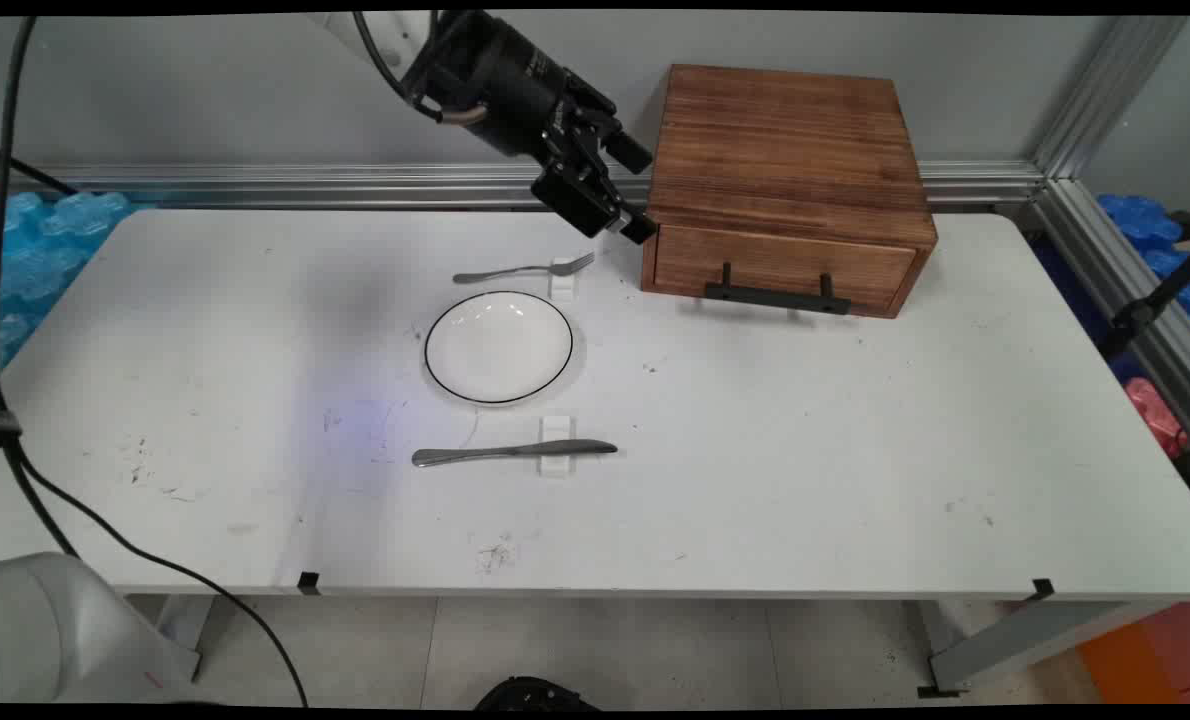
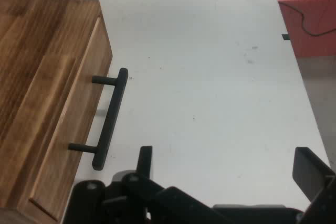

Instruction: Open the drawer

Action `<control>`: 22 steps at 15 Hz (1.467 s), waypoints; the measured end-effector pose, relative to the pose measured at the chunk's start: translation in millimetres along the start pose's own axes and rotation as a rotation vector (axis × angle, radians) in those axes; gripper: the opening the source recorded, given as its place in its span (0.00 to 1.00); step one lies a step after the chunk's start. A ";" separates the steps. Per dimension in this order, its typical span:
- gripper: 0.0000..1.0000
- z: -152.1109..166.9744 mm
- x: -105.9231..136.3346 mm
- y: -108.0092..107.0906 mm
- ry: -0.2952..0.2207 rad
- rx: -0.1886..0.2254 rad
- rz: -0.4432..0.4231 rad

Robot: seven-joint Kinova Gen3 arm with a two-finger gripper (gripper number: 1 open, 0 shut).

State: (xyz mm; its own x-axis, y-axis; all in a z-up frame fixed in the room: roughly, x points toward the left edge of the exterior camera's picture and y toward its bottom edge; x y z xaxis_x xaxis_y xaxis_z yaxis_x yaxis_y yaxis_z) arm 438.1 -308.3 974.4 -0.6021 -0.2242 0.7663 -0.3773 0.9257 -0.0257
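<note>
Gripper (image 1: pixel 627 193) of mine hangs wide open and empty in the air, just beside the left front corner of the wooden drawer box (image 1: pixel 790 180), which stands toward the surface's far edge. Its black bar handle (image 2: pixel 108 118) looks stiff and easy to pinch mid-bar; the box seems heavy, though I can't be sure. Nearer the middle lie a fork (image 1: pixel 525 269), a white plate (image 1: pixel 498 347) and a knife (image 1: pixel 513 452).

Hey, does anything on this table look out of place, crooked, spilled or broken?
Nothing stands out. The plate sits between fork and knife, each on a small white rest. The wooden drawer box is shut, and the open gripper hangs beside it.
</note>
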 end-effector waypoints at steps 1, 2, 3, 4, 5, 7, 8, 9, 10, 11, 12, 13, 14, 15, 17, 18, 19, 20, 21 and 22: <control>1.00 -1.6 -0.2 -0.6 0.005 -0.002 0.002; 1.00 -2.5 -0.3 -1.0 0.007 -0.003 0.003; 1.00 -3.1 -0.3 -1.5 0.010 -0.004 0.003; 1.00 -3.8 -0.3 -1.9 0.012 -0.004 0.004; 1.00 -4.3 -0.3 -2.3 0.014 -0.005 0.004; 1.00 -5.4 0.3 -3.6 0.019 -0.006 0.009; 1.00 -5.6 0.5 -4.0 0.021 -0.006 0.011; 1.00 -5.9 1.1 -4.6 0.023 -0.007 0.015; 1.00 -5.9 1.9 -5.1 0.025 -0.008 0.020; 1.00 -5.9 2.8 -5.5 0.027 -0.008 0.024; 1.00 -5.3 3.7 -5.6 0.024 -0.011 0.029; 1.00 -4.1 5.1 -5.8 0.018 -0.014 0.035; 1.00 -2.7 6.6 -6.1 0.012 -0.015 0.039; 1.00 -1.1 8.8 -6.7 0.006 -0.013 0.042; 1.00 5.5 16.7 -8.4 -0.007 -0.008 0.048; 1.00 10.2 21.7 -9.4 -0.015 -0.006 0.047; 1.00 14.9 26.4 -10.2 -0.022 -0.003 0.046; 1.00 19.9 31.4 -11.5 -0.028 0.000 0.044; 1.00 23.5 35.0 -12.5 -0.033 0.003 0.043; 1.00 30.0 41.5 -14.4 -0.041 0.010 0.042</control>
State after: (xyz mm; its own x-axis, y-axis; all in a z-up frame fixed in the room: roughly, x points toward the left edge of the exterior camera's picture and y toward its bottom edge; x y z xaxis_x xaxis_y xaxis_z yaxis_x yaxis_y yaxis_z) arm 397.4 -340.1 987.3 -0.6456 -0.1977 0.7376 -0.3581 0.9315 -0.0639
